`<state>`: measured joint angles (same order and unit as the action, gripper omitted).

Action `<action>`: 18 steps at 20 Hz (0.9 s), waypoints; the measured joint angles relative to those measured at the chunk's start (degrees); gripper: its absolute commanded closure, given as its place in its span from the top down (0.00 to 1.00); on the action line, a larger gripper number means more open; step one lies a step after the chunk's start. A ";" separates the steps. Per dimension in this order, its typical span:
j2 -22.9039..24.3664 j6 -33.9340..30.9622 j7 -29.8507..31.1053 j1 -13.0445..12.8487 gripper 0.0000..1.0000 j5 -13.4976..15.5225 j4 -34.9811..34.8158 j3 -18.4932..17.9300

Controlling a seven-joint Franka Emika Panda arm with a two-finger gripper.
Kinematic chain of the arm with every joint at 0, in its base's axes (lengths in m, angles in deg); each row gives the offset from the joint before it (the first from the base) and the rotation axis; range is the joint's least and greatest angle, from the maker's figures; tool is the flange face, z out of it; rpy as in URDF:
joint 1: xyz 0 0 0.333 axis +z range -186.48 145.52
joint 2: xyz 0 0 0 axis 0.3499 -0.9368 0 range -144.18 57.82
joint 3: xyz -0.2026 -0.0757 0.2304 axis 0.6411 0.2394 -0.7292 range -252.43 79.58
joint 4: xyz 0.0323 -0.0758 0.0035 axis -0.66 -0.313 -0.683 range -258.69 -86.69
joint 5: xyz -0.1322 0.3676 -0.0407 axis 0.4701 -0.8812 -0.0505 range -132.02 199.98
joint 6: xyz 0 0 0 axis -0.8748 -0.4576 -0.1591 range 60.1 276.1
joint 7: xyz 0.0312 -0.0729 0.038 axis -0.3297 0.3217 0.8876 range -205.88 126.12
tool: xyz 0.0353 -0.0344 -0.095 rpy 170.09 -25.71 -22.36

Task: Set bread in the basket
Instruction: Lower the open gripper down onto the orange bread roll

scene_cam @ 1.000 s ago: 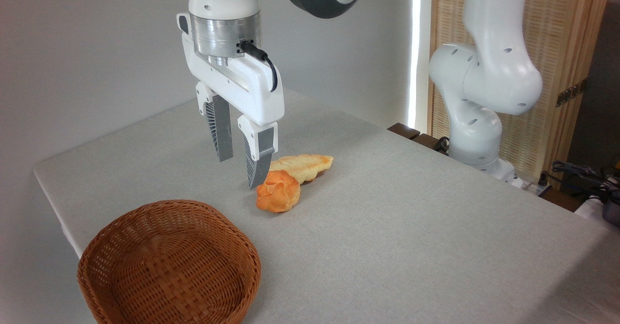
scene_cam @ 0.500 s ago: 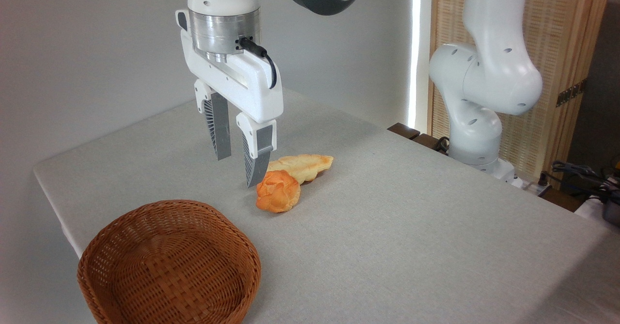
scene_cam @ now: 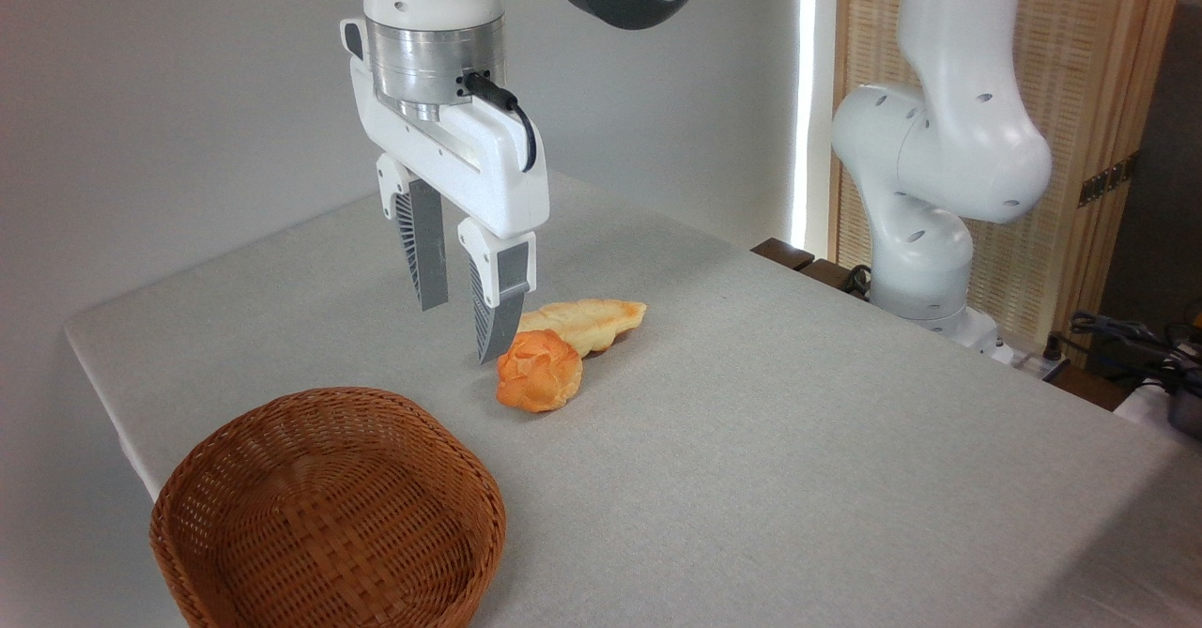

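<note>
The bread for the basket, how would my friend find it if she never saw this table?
Start at the big brown basket at the near left of the grey table, then look just beyond it, under the robot's gripper. The bread is the small round orange bun with a lumpy, cracked top. The pastry touching it behind is longer, flatter and pale yellow.

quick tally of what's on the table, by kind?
Buns: 1, the orange bun, lying on the table
Pastries: 1, the pale yellow pastry, right behind the bun
Baskets: 1, the wicker basket, nothing in it
Total: 3
The gripper is above the table, open and holding nothing.
</note>
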<state>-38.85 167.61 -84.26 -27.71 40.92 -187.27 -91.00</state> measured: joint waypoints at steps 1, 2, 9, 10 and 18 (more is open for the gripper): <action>0.00 0.00 0.00 0.00 1.00 0.00 0.00 -0.02; 0.00 -0.07 0.00 0.00 1.00 0.00 0.00 -0.02; -0.21 -3.73 -0.07 -0.20 1.00 0.00 -0.01 0.37; -0.36 -4.09 -0.13 -0.55 1.00 0.00 -0.20 0.47; -0.71 -4.16 -0.13 -6.98 1.00 -0.01 -7.94 0.74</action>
<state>-39.55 163.45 -84.39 -34.69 40.92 -195.20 -90.27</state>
